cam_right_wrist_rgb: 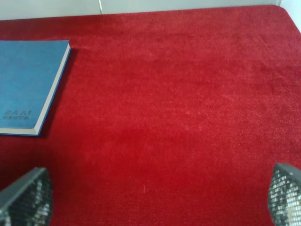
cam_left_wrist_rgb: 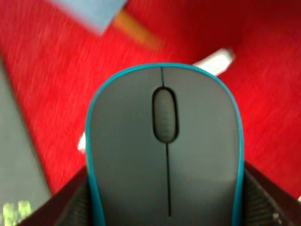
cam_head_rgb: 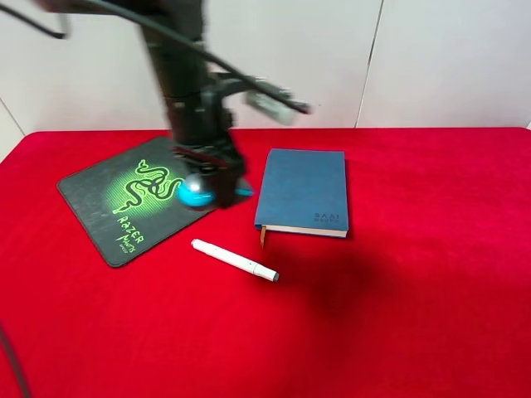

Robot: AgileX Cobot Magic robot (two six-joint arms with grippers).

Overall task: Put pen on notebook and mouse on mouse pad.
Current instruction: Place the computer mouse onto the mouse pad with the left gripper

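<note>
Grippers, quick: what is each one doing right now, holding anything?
Left gripper: closed, holding the mouse.
Right gripper: open, holding nothing.

Left tool tight (right tool wide)

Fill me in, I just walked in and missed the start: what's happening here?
The left arm's fingers are shut on the mouse, holding it at the edge of the mouse pad nearest the notebook; whether it has touched down is unclear. The pen lies on the red cloth, not on the closed notebook. The right arm's fingers stand open over cloth beside the notebook.
</note>
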